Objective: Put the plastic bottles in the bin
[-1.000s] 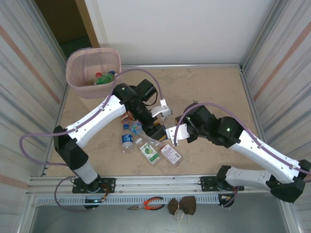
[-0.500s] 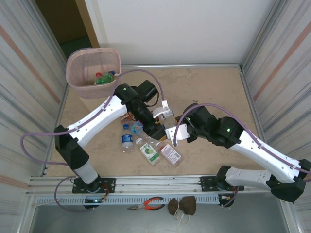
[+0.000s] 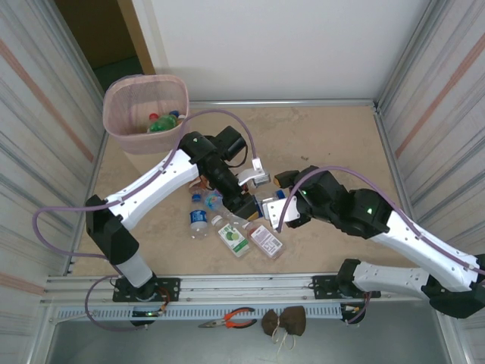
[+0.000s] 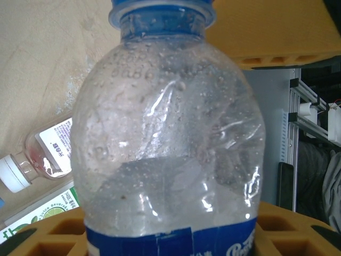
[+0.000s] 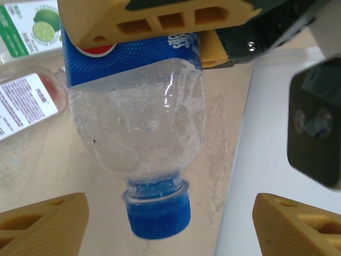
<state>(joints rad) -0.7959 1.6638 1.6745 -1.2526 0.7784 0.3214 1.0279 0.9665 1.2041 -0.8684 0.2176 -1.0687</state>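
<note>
So, a clear bottle (image 4: 168, 133) with a blue cap and a blue label is clamped in the left pincer (image 3: 248, 205) near the middle of the counter (image 3: 326, 136). In the left wrist view the yellow-orange fingers (image 4: 50, 234) are pressed against the label end on both sides, and droplets can be seen inside the plastic. The right pincer (image 5: 168, 205) is spread wide apart, with the blue cap (image 5: 158, 214) seen between its 2 fingers and touched by neither. From above, the 2 pincers are seen nose to nose, just beside each other.

3 more bottles are lying on the counter just in front of the pincers. They are a small water bottle (image 3: 198, 220) with a blue cap, a lime-label bottle (image 3: 233, 236), and a red-tinted bottle (image 3: 265, 241) with a white label and white cap. The last 2 are laid side by side, touching or nearly so. Something orange (image 3: 200, 182) is half hidden under the left arm, and what it is can't be told.

The bin (image 3: 121, 135) is parked at the far left corner of the counter, well apart from the clamped bottle. A green bottle (image 3: 159, 123) and a couple of caps can be made out inside it. Red-handled pliers (image 3: 239, 318) are lying in the tray below the arm bases.
</note>
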